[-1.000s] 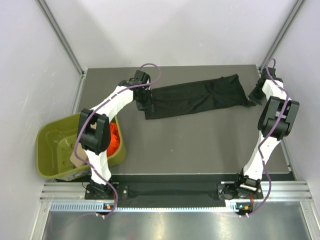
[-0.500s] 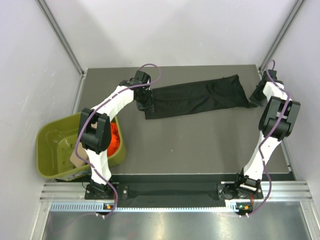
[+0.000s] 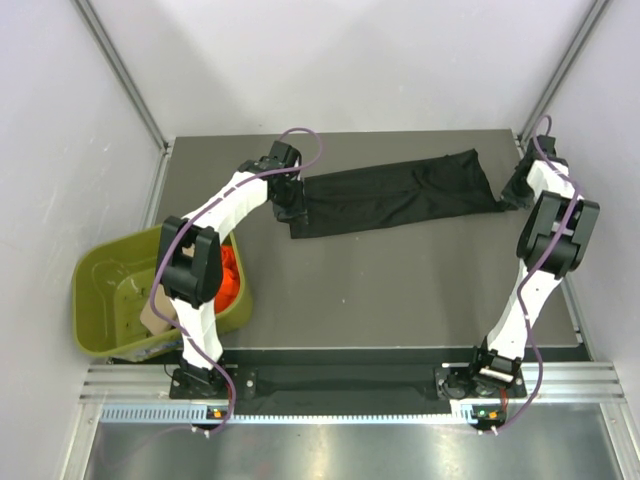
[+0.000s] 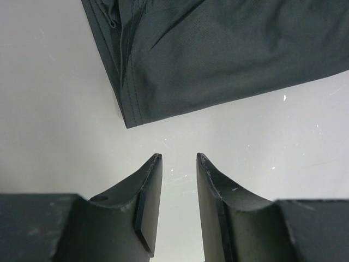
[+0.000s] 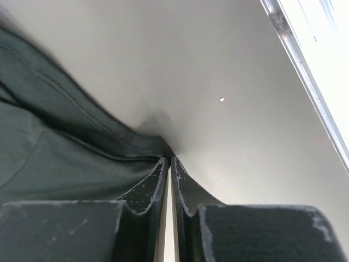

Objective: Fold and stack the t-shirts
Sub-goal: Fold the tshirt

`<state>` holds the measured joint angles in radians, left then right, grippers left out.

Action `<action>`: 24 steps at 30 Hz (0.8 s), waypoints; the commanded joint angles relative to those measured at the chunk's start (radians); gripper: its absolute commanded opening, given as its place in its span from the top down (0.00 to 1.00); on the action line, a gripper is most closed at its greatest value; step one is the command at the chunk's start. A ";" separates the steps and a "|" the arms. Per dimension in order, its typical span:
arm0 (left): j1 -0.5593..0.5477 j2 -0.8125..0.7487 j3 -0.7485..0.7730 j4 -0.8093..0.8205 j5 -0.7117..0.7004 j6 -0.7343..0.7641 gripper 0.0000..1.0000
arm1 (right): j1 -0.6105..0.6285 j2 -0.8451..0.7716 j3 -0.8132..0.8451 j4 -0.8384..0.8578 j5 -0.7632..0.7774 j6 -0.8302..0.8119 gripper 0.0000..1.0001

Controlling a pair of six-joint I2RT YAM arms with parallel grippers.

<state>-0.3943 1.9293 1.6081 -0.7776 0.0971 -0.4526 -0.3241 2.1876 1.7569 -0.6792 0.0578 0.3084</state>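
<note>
The black t-shirt [image 3: 395, 195] lies as a long folded strip across the far part of the table. My left gripper [image 3: 297, 208] is open and empty just off the shirt's left end. In the left wrist view its jaws [image 4: 179, 157] are apart over bare table, with the shirt's corner [image 4: 207, 54] just ahead. My right gripper [image 3: 508, 197] is shut on the shirt's right corner, and in the right wrist view [image 5: 170, 158] the cloth [image 5: 60, 147] runs into the shut tips. The orange-red t-shirt [image 3: 229, 276] lies bunched in the tub. A beige piece [image 3: 156, 313] shows in the tub; I cannot tell what it is.
The olive-green tub [image 3: 110, 285] stands on the table's near left corner beside the left arm. White walls and metal posts close in the far side and both flanks. The table's right edge [image 5: 305, 82] runs close to the right gripper.
My right gripper has drawn a little toward the far right, pulling the shirt's right corner out tighter. The left arm has hardly moved.
</note>
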 commanded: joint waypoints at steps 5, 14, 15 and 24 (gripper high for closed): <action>0.000 -0.021 0.015 -0.009 -0.005 0.026 0.63 | -0.012 0.037 0.105 -0.052 0.054 -0.015 0.91; 0.002 -0.029 0.027 -0.023 -0.033 0.054 0.56 | -0.013 -0.038 0.138 -0.149 0.136 -0.005 0.45; 0.000 -0.026 0.029 -0.025 -0.036 0.057 0.55 | -0.016 -0.055 0.122 -0.149 0.126 0.000 0.42; -0.035 0.080 0.095 -0.129 -0.160 0.086 0.51 | -0.029 -0.186 -0.117 0.022 -0.179 0.152 0.31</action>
<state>-0.4126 1.9816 1.6714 -0.8478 0.0002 -0.3882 -0.3420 2.0785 1.6714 -0.7517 0.0086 0.3840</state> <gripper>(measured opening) 0.494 0.685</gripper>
